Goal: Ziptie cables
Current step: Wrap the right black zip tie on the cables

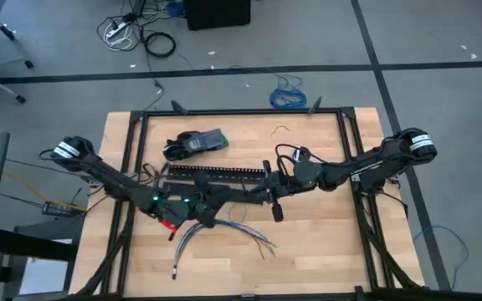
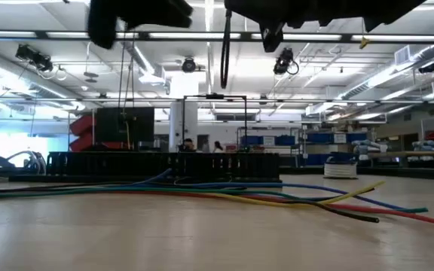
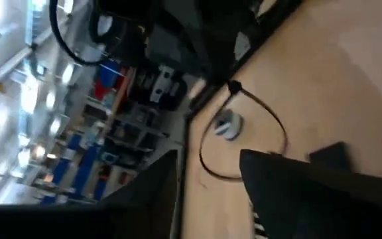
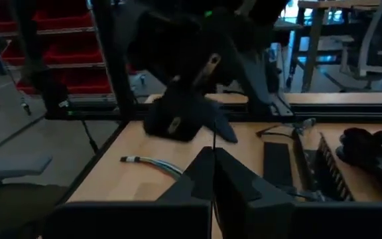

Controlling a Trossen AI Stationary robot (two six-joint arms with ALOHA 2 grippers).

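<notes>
Hovering over the middle of the tabletop (image 1: 325,242), the left gripper (image 1: 192,206) and the right gripper (image 1: 268,192) face each other above the cables (image 1: 224,230), which fan out with their long axis running from eight o'clock to four o'clock, just toward six o'clock from the left jaws. The right jaws look pinched together on a thin black ziptie (image 4: 213,149); the left jaws' state I cannot tell. The left arm is nearer the bundle, both arms stretched low and inward.

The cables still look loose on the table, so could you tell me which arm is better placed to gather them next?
Probably the left. The left gripper hangs right above the cables, while the right gripper, fingers together, sits farther back beside the black slotted channel.
</notes>
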